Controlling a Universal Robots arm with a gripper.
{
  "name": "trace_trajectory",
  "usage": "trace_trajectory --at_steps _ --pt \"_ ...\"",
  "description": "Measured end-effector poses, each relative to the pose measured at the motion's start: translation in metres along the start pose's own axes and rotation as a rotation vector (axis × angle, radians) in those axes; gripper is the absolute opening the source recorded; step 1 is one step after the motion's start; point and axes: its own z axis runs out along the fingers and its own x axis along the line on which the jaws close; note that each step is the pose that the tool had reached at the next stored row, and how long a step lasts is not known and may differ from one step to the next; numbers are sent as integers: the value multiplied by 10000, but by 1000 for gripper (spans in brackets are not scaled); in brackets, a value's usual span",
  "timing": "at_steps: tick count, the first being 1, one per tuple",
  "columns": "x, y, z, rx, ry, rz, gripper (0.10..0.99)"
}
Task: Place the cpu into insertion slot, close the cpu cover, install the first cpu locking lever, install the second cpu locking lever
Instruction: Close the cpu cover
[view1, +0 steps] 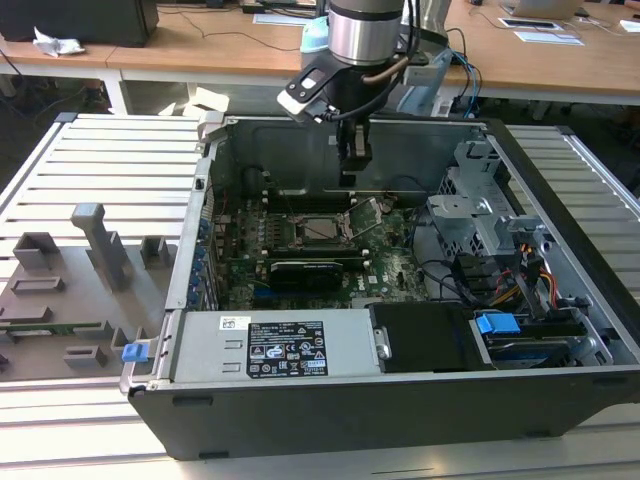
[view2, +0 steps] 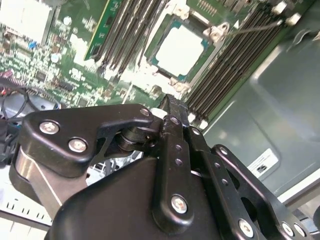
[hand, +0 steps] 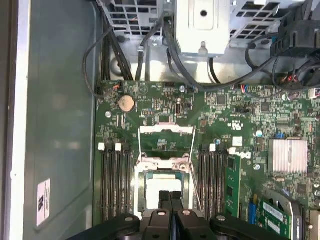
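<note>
The cpu (view2: 179, 47), a pale silvery square, lies flat in the insertion slot (hand: 137, 185) on the green board; I also see the cpu (view1: 322, 229) in the exterior view. The cpu cover (hand: 166, 131) is swung open beyond the socket, with the board showing through its window, and it tilts up in the exterior view as the cpu cover (view1: 366, 210). A thin wire locking lever (hand: 196, 175) stands unlatched beside the socket. My gripper (view1: 357, 152) hangs above the socket, shut with nothing held; in the first wrist view the gripper (hand: 170, 196) (view2: 169, 102) hovers over the cpu's edge.
Long black memory slots (hand: 112, 180) flank the socket on both sides. A black graphics card (view1: 305, 272) lies in front of it, the power supply (view1: 270, 345) nearer still. A drive cage (view1: 470, 215) with cables stands at the exterior view's right. Grey fixtures (view1: 95, 240) sit outside the case.
</note>
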Motion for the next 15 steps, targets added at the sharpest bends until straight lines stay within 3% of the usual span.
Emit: trace_trajectory --at_steps 8,15 --pt "-1 392 11 22 -6 -1 106" --pt "-1 605 17 27 -10 0 106"
